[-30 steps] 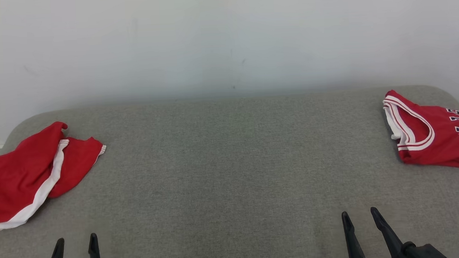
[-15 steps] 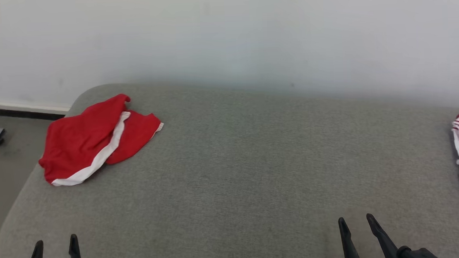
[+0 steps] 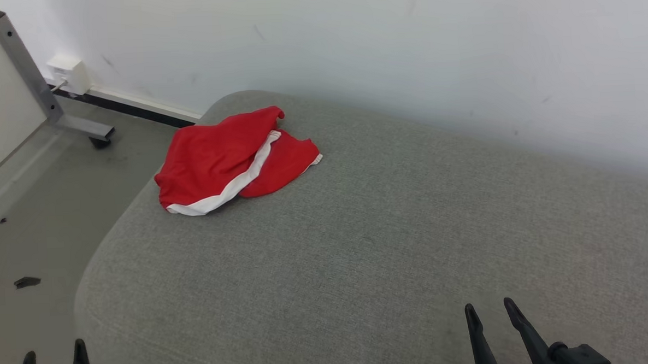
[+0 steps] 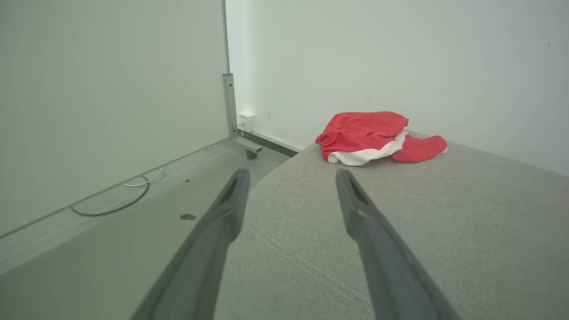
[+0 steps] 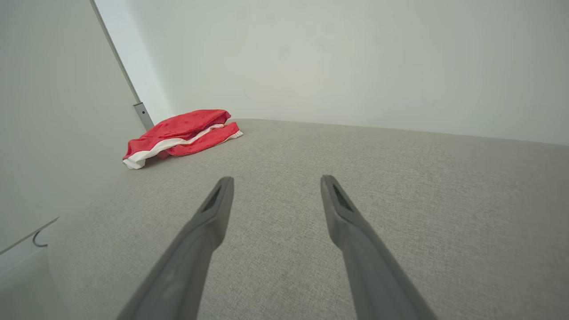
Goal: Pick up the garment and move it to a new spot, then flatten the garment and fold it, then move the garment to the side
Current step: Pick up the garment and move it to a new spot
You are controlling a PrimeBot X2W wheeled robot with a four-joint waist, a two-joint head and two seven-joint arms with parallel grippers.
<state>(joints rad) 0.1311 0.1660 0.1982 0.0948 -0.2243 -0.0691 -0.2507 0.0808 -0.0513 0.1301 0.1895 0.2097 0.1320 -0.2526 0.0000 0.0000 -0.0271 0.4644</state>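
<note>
**Garment of red cloth with a white band [image 3: 219, 154] lies crumpled at eleven o'clock, untouched**

At seven o'clock in the head view, the left gripper [image 3: 53, 351] has its two long dark fingers spread wide, empty. It hangs at the near left edge of the grey woven-fabric cushion [image 3: 370, 240]. From its own wrist camera, one finger lies over the grey floor [image 3: 35, 216] and the other over the fabric. At five o'clock the right gripper [image 3: 488, 305] is just as wide and just as empty, above the cushion.

The garment sits on the cushion's far left corner, close to the white wall [image 3: 378, 37] and well apart from both grippers. It is bunched, not flat. A large red fold lies over a smaller red flap, the white band runs along the big fold's near edge, and a thin white hem shows at the flap's tip.

From above, the head view takes in a grey metal post on a castor foot [image 3: 29, 80], a white box on the wall [image 3: 69, 73] and a dark scrap on the floor [image 3: 26, 282]. The left wrist view adds a dark cable [image 4: 111, 208] looping along the pale panel [image 4: 111, 89] at nine o'clock. The right wrist view, low over the fabric, shows the garment at ten o'clock as a raised heap.
</note>
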